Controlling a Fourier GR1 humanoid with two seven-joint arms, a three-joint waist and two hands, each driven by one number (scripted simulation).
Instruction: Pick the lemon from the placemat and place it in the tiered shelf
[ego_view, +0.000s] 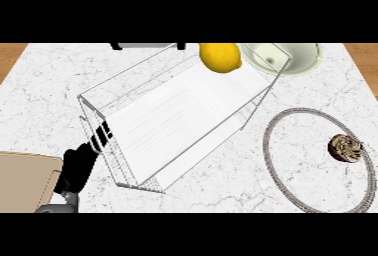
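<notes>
While the left hand is showing at the lower left beside the shelf, whether its fingers are curled cannot be told. The lemon is lying at the shelf's far end, beside a bowl; the placemat is sitting right, bearing a small brown object.

A black hand on a grey forearm shows at lower left.

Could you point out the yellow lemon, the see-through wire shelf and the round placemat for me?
Yellow lemon (219, 57): head view, middle of its peel.
See-through white tiered wire shelf (177, 122): head view, its flat white panel.
Round grey-rimmed placemat (275, 150): head view, its left rim.
</notes>
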